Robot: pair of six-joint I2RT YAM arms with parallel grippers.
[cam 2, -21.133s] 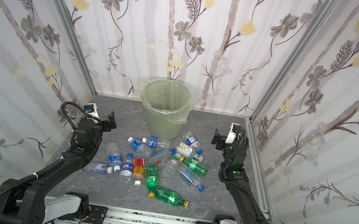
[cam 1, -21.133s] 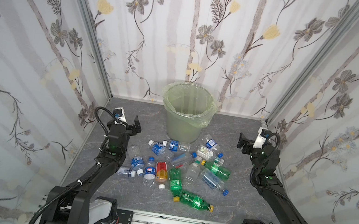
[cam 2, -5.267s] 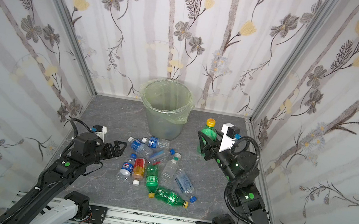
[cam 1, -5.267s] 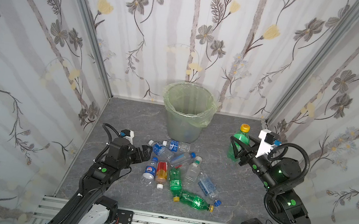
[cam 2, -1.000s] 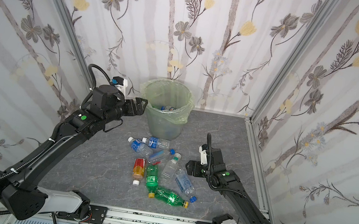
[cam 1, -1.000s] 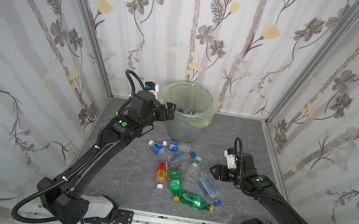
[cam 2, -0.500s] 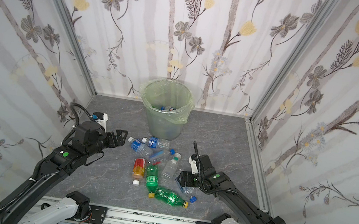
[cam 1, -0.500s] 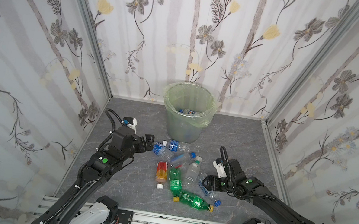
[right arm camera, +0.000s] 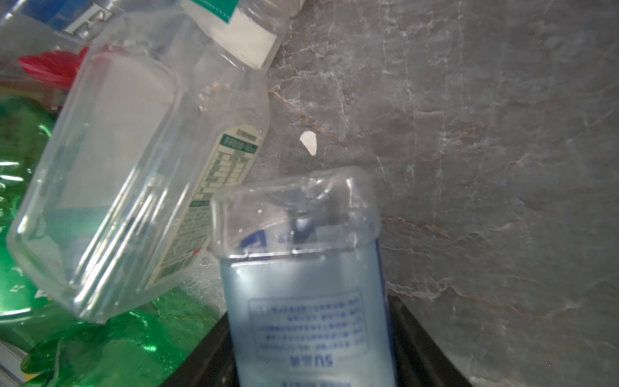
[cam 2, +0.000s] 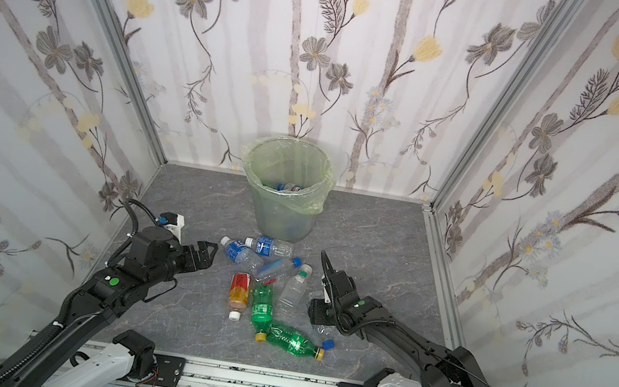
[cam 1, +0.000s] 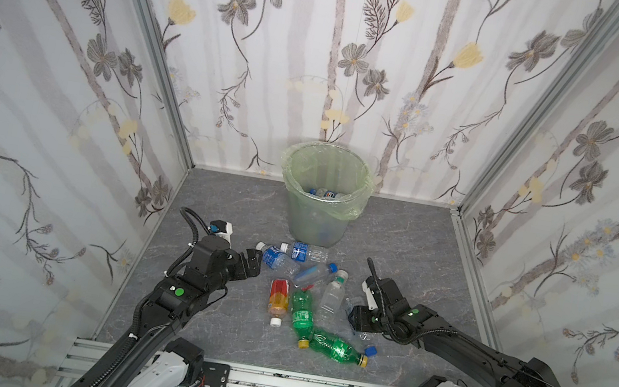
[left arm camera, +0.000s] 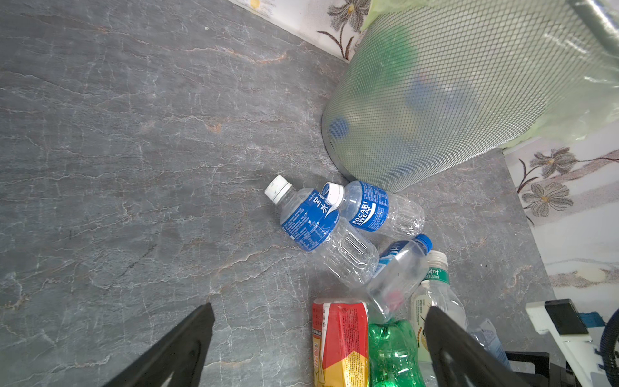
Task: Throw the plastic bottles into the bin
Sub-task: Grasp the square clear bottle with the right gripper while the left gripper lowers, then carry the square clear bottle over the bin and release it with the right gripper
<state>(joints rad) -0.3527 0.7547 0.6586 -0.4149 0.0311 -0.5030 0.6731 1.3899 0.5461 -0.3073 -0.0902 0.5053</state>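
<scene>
Right wrist view: right gripper (right arm camera: 311, 308) jaws pinching clear bottle with pale blue label (right arm camera: 301, 268), bottle lying on surface (right arm camera: 485, 134). Left wrist view: left gripper (left arm camera: 320, 308) jaws spread wide, over surface beside bottle pile (cam 1: 299, 311) mid-surface. Top view: bin (cam 1: 317, 212) at back edge, centre, bottles inside.

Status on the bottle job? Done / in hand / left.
Done: a few bottles show inside the bin; how many is hidden.
In hand: the right gripper is closed around a clear blue-label bottle, not yet lifted off the floor. The left gripper is open and empty beside the pile.
Left: seven more lie loose, including the amber bottle and two green bottles.
</scene>
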